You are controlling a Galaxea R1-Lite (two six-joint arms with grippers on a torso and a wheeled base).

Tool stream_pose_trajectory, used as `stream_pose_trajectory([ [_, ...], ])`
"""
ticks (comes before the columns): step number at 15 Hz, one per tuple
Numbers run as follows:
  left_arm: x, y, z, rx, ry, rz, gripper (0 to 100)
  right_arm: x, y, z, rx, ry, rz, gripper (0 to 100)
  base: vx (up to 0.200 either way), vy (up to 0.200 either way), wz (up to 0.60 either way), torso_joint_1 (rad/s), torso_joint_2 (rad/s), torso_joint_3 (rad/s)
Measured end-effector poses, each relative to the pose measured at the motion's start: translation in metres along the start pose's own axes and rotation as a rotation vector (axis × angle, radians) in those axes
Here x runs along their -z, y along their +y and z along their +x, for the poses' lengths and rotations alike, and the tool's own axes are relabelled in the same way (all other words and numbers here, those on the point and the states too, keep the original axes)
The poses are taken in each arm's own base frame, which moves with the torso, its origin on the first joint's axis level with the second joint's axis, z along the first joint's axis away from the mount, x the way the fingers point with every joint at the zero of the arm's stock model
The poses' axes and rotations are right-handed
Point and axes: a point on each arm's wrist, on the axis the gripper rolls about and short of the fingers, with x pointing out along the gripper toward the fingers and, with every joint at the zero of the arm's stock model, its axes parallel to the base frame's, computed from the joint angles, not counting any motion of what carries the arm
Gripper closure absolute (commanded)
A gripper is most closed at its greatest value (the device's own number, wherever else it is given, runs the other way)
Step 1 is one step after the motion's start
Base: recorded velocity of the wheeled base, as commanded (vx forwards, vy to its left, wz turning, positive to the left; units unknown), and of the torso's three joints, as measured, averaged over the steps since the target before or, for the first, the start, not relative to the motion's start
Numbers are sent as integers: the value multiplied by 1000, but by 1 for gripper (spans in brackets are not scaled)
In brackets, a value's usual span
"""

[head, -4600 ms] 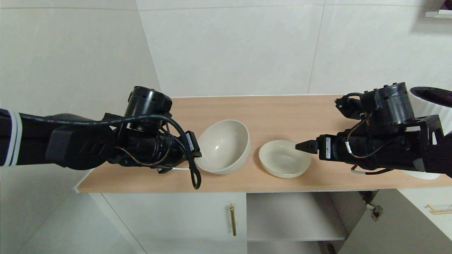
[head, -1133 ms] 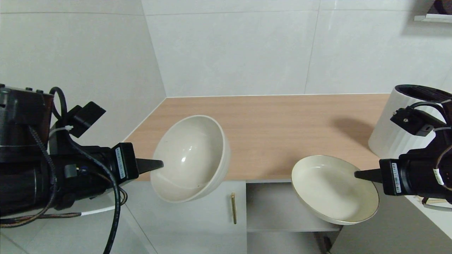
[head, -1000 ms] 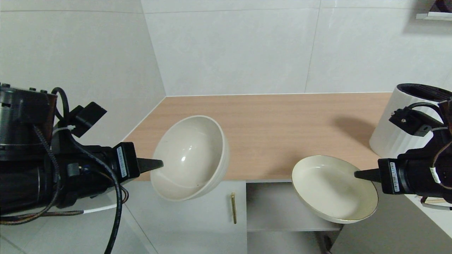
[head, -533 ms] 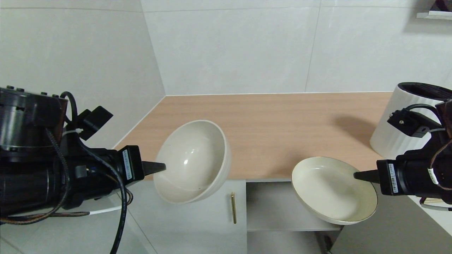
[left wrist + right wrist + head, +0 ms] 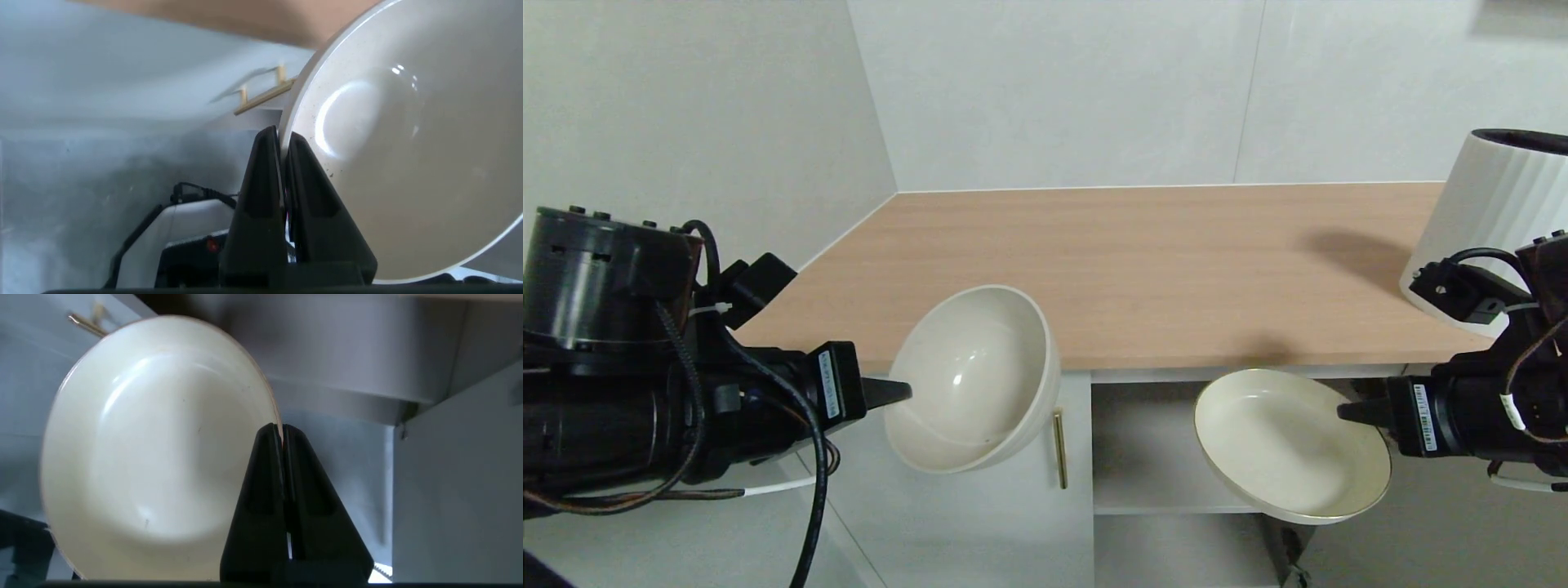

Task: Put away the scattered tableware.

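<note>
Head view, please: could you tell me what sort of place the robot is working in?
Most likely a kitchen: a wooden countertop against tiled walls, white cabinets with a brass handle beneath, and a bowl in the left pincer and a plate in the right pincer.

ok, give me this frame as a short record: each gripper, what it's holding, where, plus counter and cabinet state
left gripper: shut on the rim of the deep bowl
deep bowl: held off the counter, tilted, in front of its front edge
right gripper: shut on the rim of the shallow dish
shallow dish: tilted, below counter level, in front of the open cabinet compartment
counter: ribbed white container at the robot's right end
cabinet door: closed, gold handle
</note>
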Motion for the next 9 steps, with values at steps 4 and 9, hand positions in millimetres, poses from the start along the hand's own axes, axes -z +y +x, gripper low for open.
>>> stream_pose_trajectory([
  [4, 0, 0, 2, -3, 5, 0, 100, 0, 0, 1, 1, 5, 0, 100, 0, 0, 0, -160, 460, 295],
  [9, 0, 0, 2, -4, 6, -1, 100, 2, 0, 3, 1, 12, -13, 100, 0, 0, 0, -120, 451, 321],
])
